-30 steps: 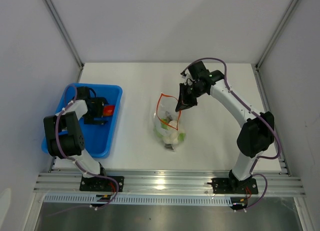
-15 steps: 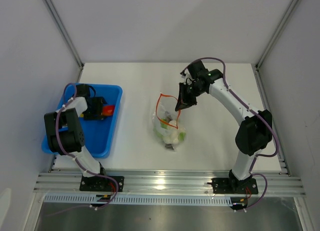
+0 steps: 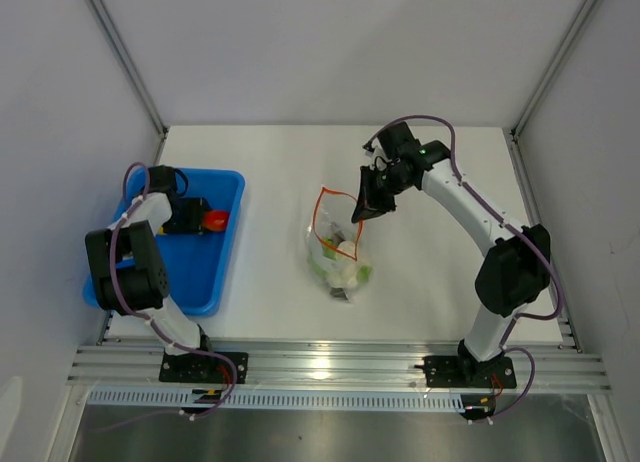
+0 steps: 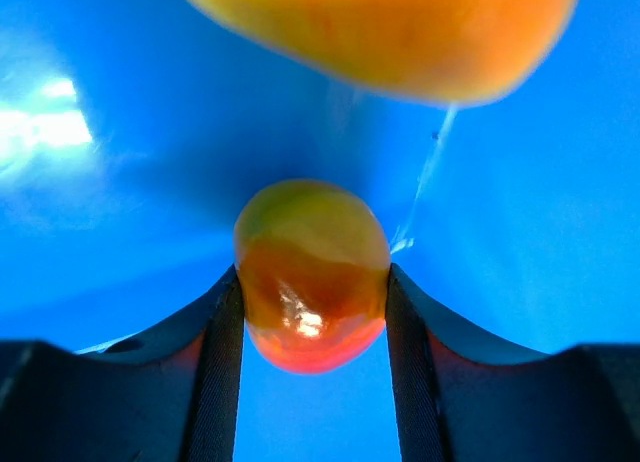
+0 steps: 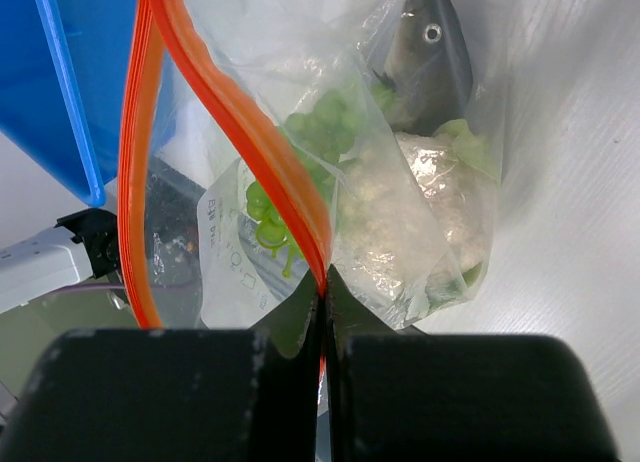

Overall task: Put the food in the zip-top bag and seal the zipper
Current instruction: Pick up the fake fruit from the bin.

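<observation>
Zip-top bag on white table

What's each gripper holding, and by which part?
The left gripper clamps the red-orange piece across its sides; the right gripper pinches the zipper of the zip-top bag.

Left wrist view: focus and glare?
Left wrist: the small red-orange toy fruit between the fingers is fairly sharp, with a specular spot; the larger orange-yellow piece at top is blurred; white glare on the blue plastic tray at left.
</observation>
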Robot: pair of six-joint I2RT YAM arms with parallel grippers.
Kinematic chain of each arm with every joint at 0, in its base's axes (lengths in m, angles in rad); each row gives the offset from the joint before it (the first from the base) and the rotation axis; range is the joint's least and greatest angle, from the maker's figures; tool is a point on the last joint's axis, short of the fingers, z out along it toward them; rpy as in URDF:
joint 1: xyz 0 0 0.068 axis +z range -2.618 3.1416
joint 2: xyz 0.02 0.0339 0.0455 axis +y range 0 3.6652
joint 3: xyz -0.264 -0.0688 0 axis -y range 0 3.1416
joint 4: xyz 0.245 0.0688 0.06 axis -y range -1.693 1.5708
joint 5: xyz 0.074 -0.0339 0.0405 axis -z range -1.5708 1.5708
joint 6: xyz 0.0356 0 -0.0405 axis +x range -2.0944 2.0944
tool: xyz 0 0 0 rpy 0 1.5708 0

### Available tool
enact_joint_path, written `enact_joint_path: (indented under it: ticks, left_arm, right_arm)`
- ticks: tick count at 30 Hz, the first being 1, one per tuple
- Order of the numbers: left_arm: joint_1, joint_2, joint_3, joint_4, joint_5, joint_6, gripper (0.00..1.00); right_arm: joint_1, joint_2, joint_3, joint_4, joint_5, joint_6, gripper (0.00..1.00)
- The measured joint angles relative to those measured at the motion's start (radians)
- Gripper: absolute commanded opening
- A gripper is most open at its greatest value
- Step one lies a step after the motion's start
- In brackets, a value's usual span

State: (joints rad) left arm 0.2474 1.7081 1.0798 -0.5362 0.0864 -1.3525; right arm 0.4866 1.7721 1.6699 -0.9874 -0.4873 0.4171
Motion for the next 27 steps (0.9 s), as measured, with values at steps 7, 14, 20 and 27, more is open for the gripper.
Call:
enact_joint_path:
  ticks: [7,14,20,27]
  left_arm:
    - [0.002,-0.198,-0.053,-0.055,0.005,0.117,0.01]
    - [-0.006,-0.489,-0.102,-0.138,0.016,0.265,0.01]
    - [-0.106,-0.617,-0.096,-0.205,0.078,0.368,0.01]
    - [-0.285,-0.581,0.018,-0.177,0.224,0.402,0.01]
  right_arm:
    - [0.0,-0.048,-0.051,0.029,0.003,-0.001,0.0]
    - [0.0,-0.096,-0.124,0.052,0.004,-0.003,0.0]
    - [0.0,-0.123,-0.147,0.068,0.007,-0.003,0.0]
    - [0.011,-0.164,-0.151,0.07,0.024,0.002,0.0]
